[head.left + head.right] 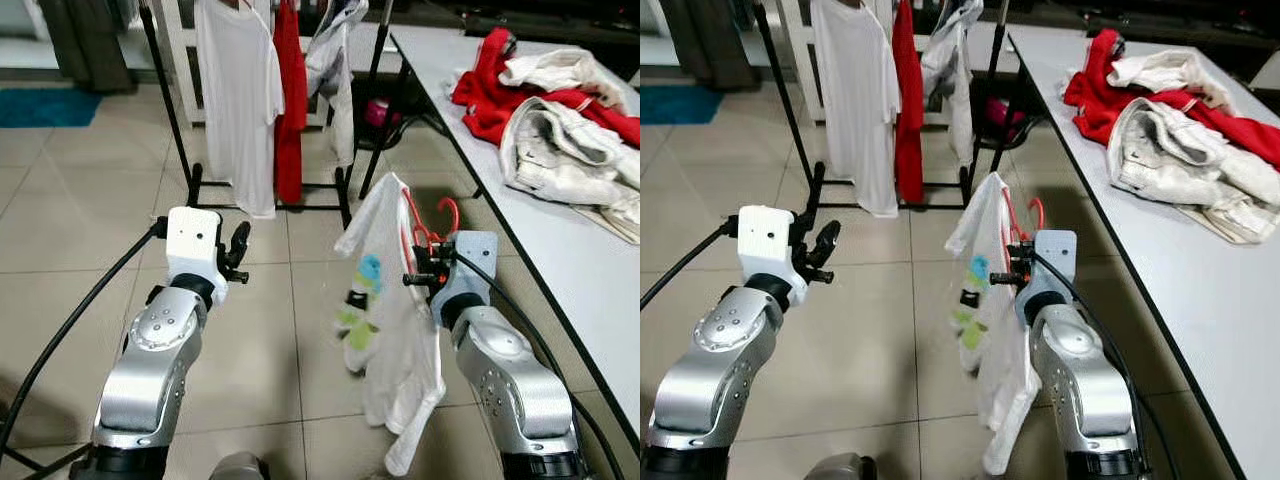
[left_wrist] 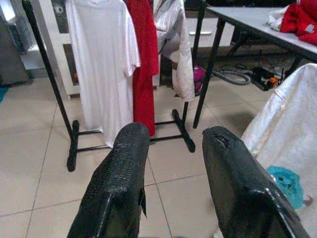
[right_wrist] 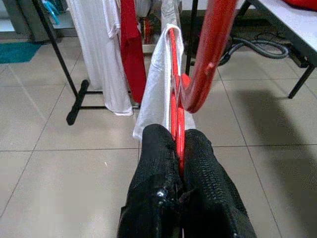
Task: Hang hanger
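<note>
Pinching the red hanger point(image 3: 179, 119), the right hand point(image 3: 178, 163) holds it upright.

Grey table point(image 1: 560, 250) along right side, long edge running away from camera. Heap of red clothes point(image 1: 490, 95) and cream-white clothes point(image 1: 570, 150) at far end of tabletop, spreading toward right edge. Teal mat point(image 1: 45, 107) on tiled floor, far left. Hose and black cables point(image 2: 247, 77) on floor beneath table. Pink object point(image 1: 378, 112) near table leg.
</note>
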### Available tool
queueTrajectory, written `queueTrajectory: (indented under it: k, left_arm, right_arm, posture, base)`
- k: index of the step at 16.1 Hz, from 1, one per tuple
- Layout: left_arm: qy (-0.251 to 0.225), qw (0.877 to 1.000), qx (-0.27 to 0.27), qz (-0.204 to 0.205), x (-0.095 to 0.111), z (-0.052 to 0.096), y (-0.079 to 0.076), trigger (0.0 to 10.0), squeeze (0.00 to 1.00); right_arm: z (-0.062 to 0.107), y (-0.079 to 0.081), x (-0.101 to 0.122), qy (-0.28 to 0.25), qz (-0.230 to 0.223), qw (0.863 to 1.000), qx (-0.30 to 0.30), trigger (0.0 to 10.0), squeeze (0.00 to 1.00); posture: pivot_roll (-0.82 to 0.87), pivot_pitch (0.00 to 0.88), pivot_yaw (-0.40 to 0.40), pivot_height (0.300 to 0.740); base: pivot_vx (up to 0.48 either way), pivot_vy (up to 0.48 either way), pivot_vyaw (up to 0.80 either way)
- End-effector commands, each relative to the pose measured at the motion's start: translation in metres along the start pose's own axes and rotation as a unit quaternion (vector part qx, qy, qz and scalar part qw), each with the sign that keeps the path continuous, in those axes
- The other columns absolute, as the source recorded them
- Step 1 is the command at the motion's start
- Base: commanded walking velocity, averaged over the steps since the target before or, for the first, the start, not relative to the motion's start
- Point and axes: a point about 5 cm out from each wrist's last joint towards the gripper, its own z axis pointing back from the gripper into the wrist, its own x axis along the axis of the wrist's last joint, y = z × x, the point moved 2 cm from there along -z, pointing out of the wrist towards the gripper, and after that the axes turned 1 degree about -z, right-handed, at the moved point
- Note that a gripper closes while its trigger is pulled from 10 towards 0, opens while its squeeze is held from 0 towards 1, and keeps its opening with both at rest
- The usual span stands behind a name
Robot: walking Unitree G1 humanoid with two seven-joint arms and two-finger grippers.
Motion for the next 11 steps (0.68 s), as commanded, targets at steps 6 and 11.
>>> queueTrajectory:
  k: [6,11]
  left_arm:
    - [-0.003,1.0,-0.009,0.0,0.0046,0.0019,0.0011,10.0,0.0]
    - [-0.001,1.0,-0.014,0.0,0.0049,0.0032,0.0015,10.0,0.0]
  right_arm:
    - [0.0024,-0.0036,0.0077,-0.019,-0.003,1.0,-0.009,10.0,0.0]
    - [0.0032,-0.0032,0.0066,-0.017,-0.007,1.0,-0.007,10.0,0.0]
  posture:
    - [0.07,0.087,-0.057,0.74]
    - [0.07,0.09,-0.054,0.74]
  base:
    - [0.355,0.0,0.0]
    - [0.388,0.0,0.0]
